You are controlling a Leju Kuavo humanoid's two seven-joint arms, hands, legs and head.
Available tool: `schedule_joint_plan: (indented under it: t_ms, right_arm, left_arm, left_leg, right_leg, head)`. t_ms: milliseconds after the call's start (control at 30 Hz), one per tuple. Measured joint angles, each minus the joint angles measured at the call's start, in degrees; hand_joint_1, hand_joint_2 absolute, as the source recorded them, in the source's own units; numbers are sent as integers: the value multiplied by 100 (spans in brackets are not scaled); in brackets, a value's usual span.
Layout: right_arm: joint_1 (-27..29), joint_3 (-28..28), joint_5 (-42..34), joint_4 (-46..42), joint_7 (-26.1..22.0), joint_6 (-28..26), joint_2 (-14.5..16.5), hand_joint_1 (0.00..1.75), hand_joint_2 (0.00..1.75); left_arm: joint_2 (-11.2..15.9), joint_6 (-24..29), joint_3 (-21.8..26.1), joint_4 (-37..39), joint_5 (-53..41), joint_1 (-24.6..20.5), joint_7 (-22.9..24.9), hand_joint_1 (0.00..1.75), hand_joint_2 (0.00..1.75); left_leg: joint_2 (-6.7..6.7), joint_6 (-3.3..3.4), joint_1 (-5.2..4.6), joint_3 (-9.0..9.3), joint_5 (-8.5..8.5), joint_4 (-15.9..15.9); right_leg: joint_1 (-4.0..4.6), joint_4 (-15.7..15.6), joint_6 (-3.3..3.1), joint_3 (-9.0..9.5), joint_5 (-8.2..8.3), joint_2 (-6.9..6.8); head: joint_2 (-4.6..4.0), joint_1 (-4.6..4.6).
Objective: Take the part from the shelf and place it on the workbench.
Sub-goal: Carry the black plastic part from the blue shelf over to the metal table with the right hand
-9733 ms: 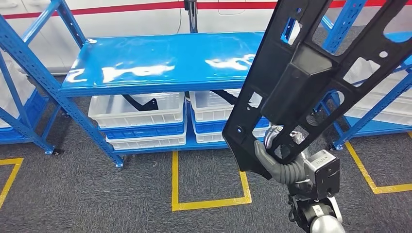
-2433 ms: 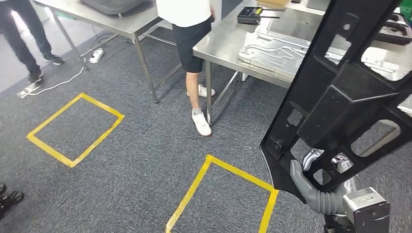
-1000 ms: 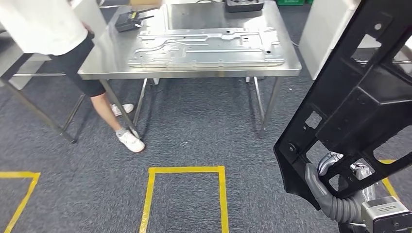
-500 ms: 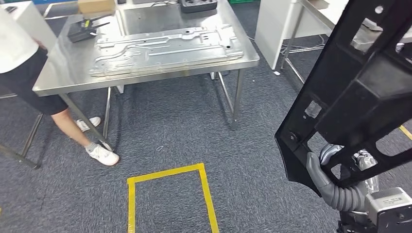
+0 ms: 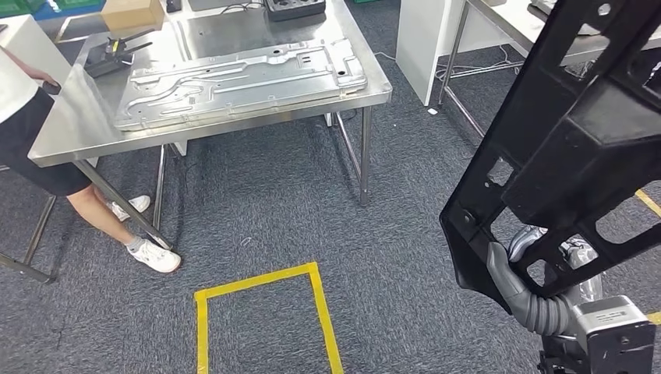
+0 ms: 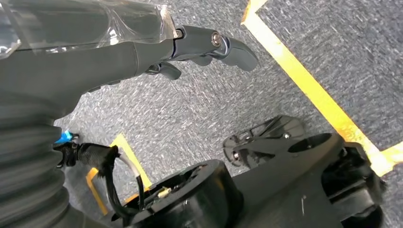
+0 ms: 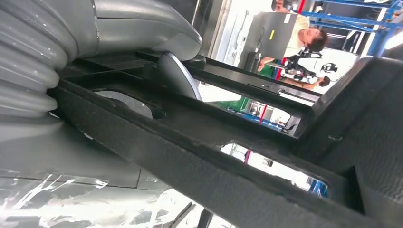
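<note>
Grey carpet floor point(image 5: 273, 210) marked with yellow tape point(image 5: 257, 312); ahead stands a steel desk point(image 5: 62, 132) carrying a pressed metal panel point(image 5: 234, 74), with a person point(image 5: 39, 148) at its left end. The right robot hand point(image 5: 538, 273) grasps the lower edge of the large black part point(image 5: 577, 132), held upright and well apart from the desk. The left robot hand point(image 6: 142, 52) hangs over the floor, fingers loosely extended, holding nothing.

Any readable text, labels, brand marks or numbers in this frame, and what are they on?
None can be read.
Cardboard box on the workbench: no print legible.
Black device with yellow marks: too small to read.
Black part held by the right hand: no lettering visible.
</note>
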Motion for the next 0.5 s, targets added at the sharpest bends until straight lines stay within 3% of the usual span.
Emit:
schedule_joint_plan:
  t_ms: [33,67,133,200,300,333,433,467,500]
  right_arm:
    - [-3,10,29,0,15,46,1,175,175]
    - [-6,21,60,0,29,87,1,175,175]
    - [-6,39,79,0,42,112,1,175,175]
    - [-5,61,89,0,53,120,1,175,175]
    - [-17,87,90,0,58,122,-1,175,175]
    - [-24,93,91,0,57,127,-3,175,175]
    - [-25,128,90,10,61,150,-11,175,175]
    - [-23,146,88,17,63,157,-11,175,175]
    - [-23,163,88,22,65,165,-10,175,175]
  left_arm:
    - [4,-7,4,0,8,-3,-34,0,175]
    - [13,-8,9,0,17,8,-68,0,175]
    - [30,-11,25,0,27,26,-109,0,175]
    - [43,-17,45,0,33,36,-139,0,175]
    - [43,-19,74,0,44,65,-164,0,175]
    - [43,-18,84,0,54,69,-167,0,175]
    - [44,-16,101,0,71,75,-141,0,175]
    - [44,-16,103,0,70,76,-114,0,175]
    - [43,-17,107,0,70,75,-79,0,175]
  left_leg:
    - [4,42,-15,36,128,-92]
    - [45,104,-40,202,368,-495]
    - [136,194,-94,442,624,-1144]
    - [140,231,-131,454,649,-1293]
    - [25,249,-103,509,792,-1457]
    - [-16,254,-83,532,854,-1519]
    - [-142,265,-66,520,917,-1546]
    - [-187,262,-65,515,917,-1538]
    - [-237,256,-59,513,914,-1523]
  right_leg:
    - [16,-1,-8,7,3,0]
    - [24,-3,-12,17,4,-7]
    - [42,1,0,19,6,-39]
    - [41,-12,40,15,16,-106]
    - [41,37,126,4,-45,-167]
    - [49,231,144,-76,-181,-141]
    - [54,1279,182,-524,-707,-38]
    - [44,1451,200,-591,-731,-29]
    - [30,1398,218,-549,-642,-24]
  head:
    - [0,-1]
    - [0,-2]
    - [0,-2]
    - [0,-3]
    - [0,4]
    - [0,8]
    - [0,17]
    - [0,19]
    - [0,20]
